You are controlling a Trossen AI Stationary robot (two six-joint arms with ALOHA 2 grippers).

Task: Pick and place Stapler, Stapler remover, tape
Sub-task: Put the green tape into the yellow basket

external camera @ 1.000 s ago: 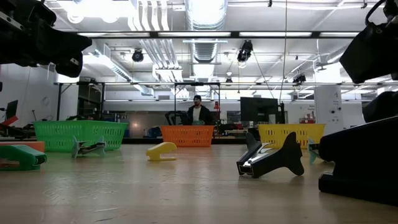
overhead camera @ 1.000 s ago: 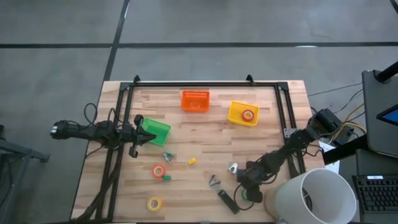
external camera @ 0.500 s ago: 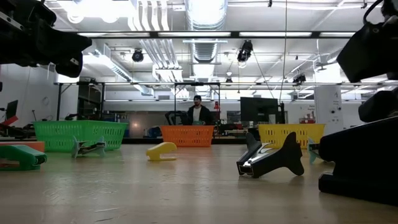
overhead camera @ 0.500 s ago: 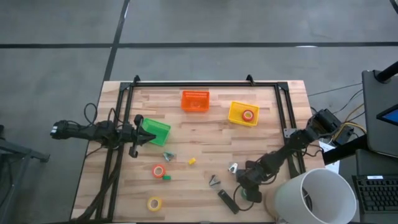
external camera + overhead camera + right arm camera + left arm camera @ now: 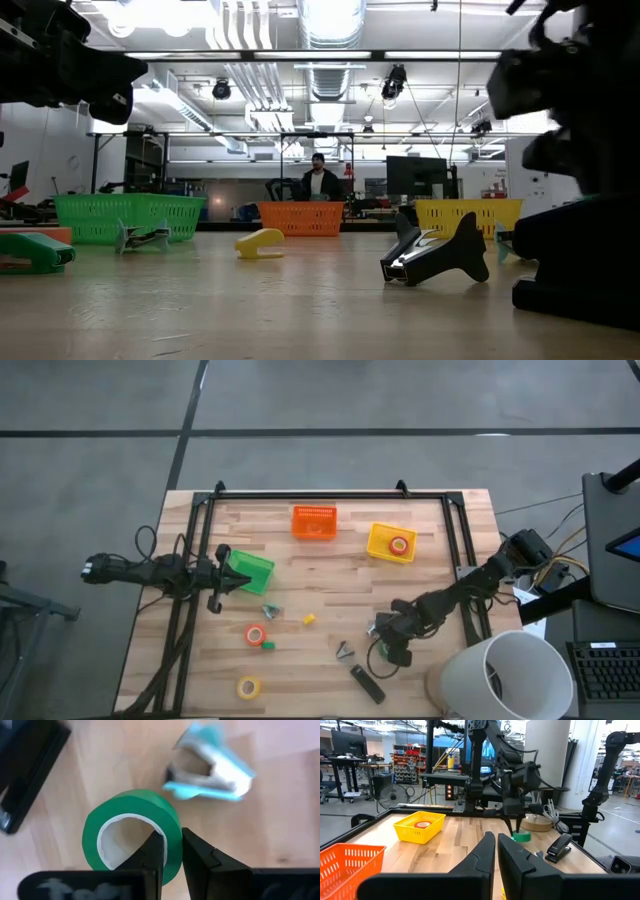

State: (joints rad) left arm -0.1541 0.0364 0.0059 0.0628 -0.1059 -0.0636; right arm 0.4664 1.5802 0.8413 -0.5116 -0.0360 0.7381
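Observation:
My right gripper hangs over the table's near right part, shut on a green tape roll, which also shows in the left wrist view. The black stapler lies flat just near of it. A red tape roll and a yellow tape roll lie flat at the near left. Staple removers rest on the wood, and a teal one sits right below my right gripper. My left gripper waits shut beside the green basket. My right gripper pinches the green tape roll's wall, one finger inside the centre hole and the other finger outside. It comes from above, pointing down. The roll hangs below the fingertips and looks lifted just clear of the wood.
An orange basket and a yellow basket holding a red tape roll stand at the far side. A small yellow piece and a green piece lie mid-table. A white bucket stands off the near right corner.
My right gripper has moved up and toward the table's far-left, away from the near edge, carrying the green tape roll off the spot beside the stapler. The stapler and staple removers have stayed put.

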